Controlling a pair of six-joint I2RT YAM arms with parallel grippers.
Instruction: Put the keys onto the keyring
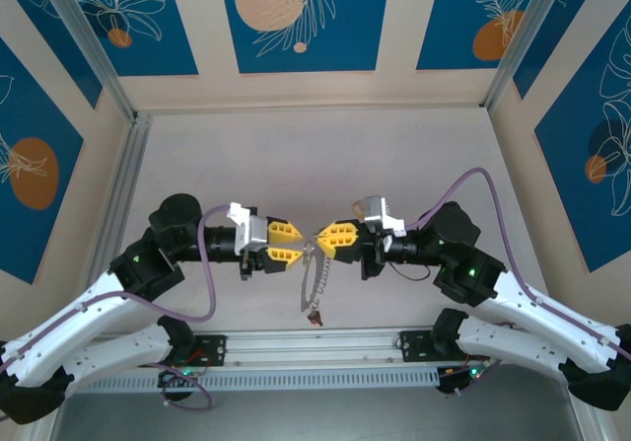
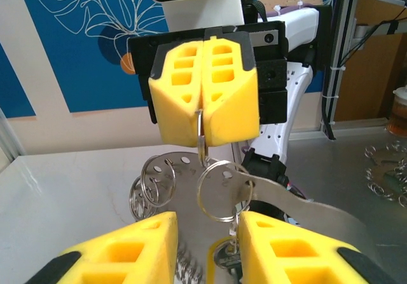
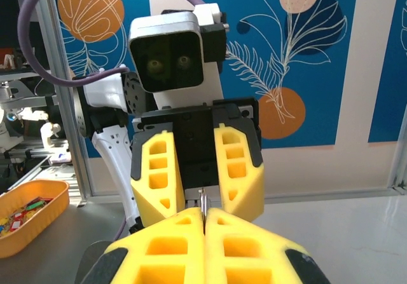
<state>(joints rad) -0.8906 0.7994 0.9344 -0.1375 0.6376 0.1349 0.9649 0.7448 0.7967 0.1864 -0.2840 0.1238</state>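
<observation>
Right gripper (image 1: 321,240) jaws clamped on the one keyring (image 2: 201,147); left gripper (image 2: 206,220) jaws apart. Keys (image 1: 314,312) dangle below, bunched, uncountable.

A grey table (image 1: 325,155) lies below blue leaf-patterned wall panels (image 1: 301,22), and an orange tray (image 3: 35,228) holds small colourful bits.

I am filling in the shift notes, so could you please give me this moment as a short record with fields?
left hand: open, one finger on either side of the hanging bunch
right hand: shut on the keyring, tip to tip with the left hand
keyring: pinched edge-on between the right hand's fingers
keys: hanging in a bunch under the keyring, a red piece at the bottom
table: grey surface beneath both hands
</observation>
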